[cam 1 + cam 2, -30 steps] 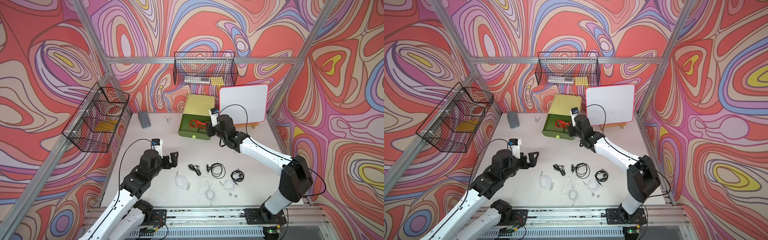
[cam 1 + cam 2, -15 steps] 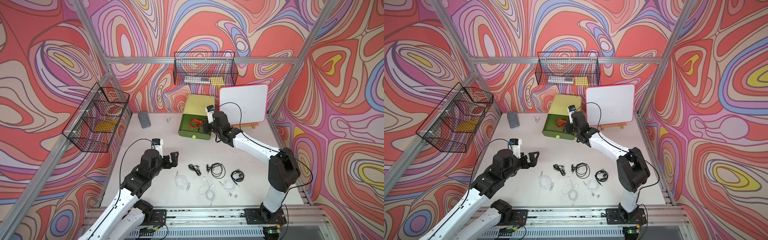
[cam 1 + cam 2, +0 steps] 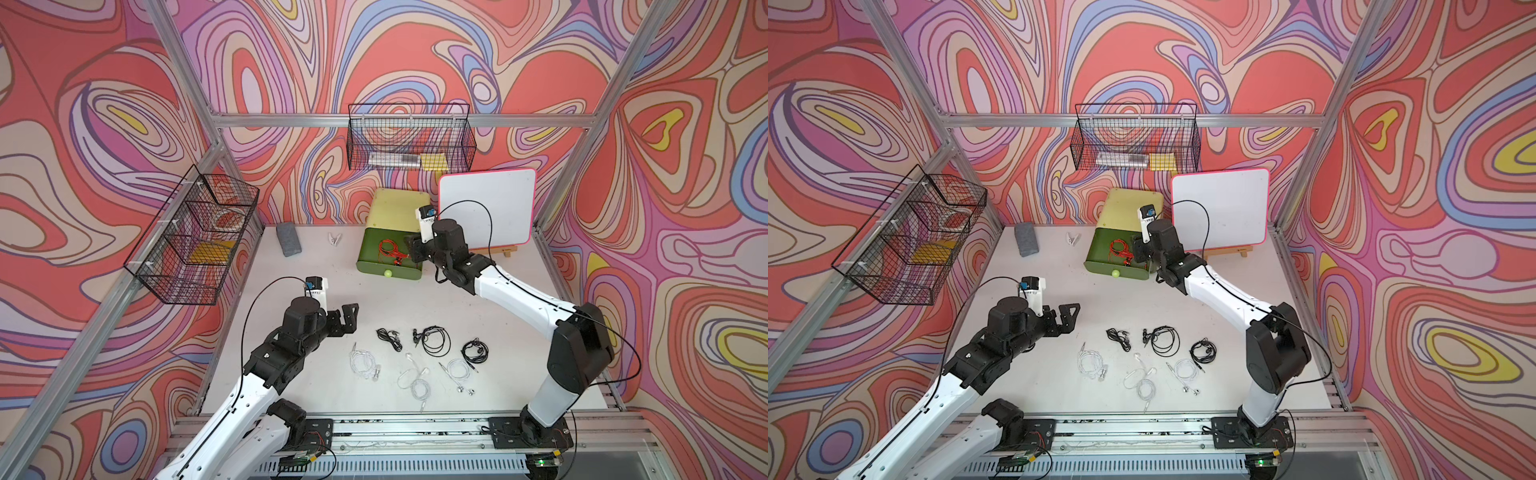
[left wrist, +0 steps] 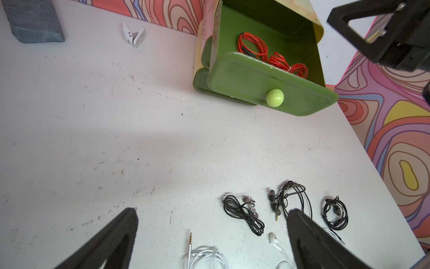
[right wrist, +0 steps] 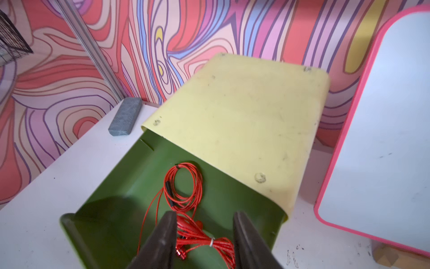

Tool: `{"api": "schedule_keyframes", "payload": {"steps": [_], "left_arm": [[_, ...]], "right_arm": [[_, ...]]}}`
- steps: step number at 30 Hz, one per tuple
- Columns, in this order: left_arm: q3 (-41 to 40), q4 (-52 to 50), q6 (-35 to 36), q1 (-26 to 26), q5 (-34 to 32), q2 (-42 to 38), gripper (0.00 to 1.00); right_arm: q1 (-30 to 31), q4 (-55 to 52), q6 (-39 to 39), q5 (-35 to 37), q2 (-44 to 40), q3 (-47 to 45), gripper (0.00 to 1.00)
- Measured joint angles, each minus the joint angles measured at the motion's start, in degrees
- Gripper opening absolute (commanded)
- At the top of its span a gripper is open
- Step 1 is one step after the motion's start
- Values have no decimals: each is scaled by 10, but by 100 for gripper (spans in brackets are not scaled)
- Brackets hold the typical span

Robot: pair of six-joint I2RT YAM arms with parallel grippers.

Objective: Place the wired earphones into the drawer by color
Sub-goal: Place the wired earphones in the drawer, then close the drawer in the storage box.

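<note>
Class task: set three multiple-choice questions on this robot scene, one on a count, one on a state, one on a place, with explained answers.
1. How many black earphone sets lie on the table? A two; B three; C five.
2. The left gripper is: A open and empty; B shut on a black set; C shut on nothing.
3. The red earphones lie: A on the table; B in the open top drawer; C in the left gripper.
Answers: 1 B, three dark coils lie apart on it; 2 A, its fingers stand wide with nothing between; 3 B, both red coils rest inside it.
</note>
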Motion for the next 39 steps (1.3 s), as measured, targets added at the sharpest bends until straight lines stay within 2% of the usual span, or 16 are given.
{"api": "schedule_keyframes", "payload": {"steps": [10,11,13,23,33,39], "left_arm": [[47,4,-16,0,31,75,98],[50,7,-18,0,35,82,97],[54,14,-23,0,41,93,98],[58,75,-63,-2,72,159,94],[89,134,-93,-19,76,231,83],[96,191,-114,-33,71,280,76]], "right_arm": [[-1,-3,-4,47,-148,-94,82],[-1,-3,-4,54,-160,-108,92],[-1,-2,-6,65,-182,-136,98],[-1,40,-15,121,-278,-299,98],[-1,131,-16,136,-308,-410,99],[-1,178,-19,151,-320,-444,98]]}}
